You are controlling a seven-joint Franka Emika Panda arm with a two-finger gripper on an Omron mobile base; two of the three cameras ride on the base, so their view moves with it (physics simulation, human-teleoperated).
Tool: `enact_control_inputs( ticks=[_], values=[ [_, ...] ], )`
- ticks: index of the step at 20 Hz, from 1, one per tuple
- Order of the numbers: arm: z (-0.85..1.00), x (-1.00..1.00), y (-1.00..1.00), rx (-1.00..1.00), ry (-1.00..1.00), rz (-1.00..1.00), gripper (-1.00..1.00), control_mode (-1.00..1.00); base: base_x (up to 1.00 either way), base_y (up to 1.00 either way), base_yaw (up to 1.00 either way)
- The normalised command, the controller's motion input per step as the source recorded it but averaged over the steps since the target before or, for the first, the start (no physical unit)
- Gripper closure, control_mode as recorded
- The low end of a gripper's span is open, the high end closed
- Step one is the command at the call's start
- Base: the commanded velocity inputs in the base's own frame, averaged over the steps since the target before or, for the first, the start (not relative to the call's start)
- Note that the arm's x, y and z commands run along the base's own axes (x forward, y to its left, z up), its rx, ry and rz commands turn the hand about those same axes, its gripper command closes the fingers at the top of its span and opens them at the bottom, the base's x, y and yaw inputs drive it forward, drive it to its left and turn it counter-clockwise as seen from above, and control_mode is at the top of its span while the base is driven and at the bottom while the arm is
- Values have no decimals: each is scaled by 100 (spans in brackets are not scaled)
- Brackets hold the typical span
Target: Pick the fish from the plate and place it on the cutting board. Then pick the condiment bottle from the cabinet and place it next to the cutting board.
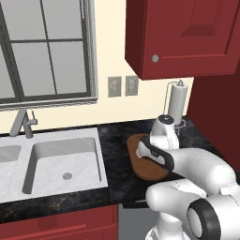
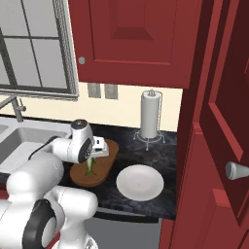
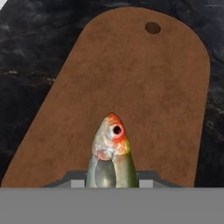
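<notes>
I'm gripping the fish (image 3: 111,153) with my gripper (image 3: 112,180), jaws clamped on its body, head pointing out over the cutting board (image 3: 131,96). In the right base view the fish (image 2: 90,167) is hanging from my hand, right above the near half of the board (image 2: 106,163); can't tell if it is touching the wood. The board has a small hole near its far end and nothing else is lying on it. The plate (image 2: 140,182) is sitting on the dark counter (image 2: 170,151) just right of the board, nothing on it. The sink (image 1: 65,161) at the left is holding nothing. The paper towel roll (image 2: 150,116) is standing upright at the far right of the counter, near the cabinet (image 2: 214,146). No readable writing or labels on anything.
</notes>
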Motion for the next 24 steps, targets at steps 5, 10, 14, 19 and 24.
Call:
enact_control_inputs(
  ticks=[5,10,14,19,24],
  values=[
    [-17,29,0,0,0,0,100,-100,0,0,0],
    [-18,23,3,0,0,0,100,-100,0,0,0],
    [-19,17,6,0,0,0,100,-100,0,0,0],
    [-19,10,7,0,0,0,100,-100,0,0,0],
    [-19,6,5,0,0,0,100,-100,0,0,0]
  ],
)
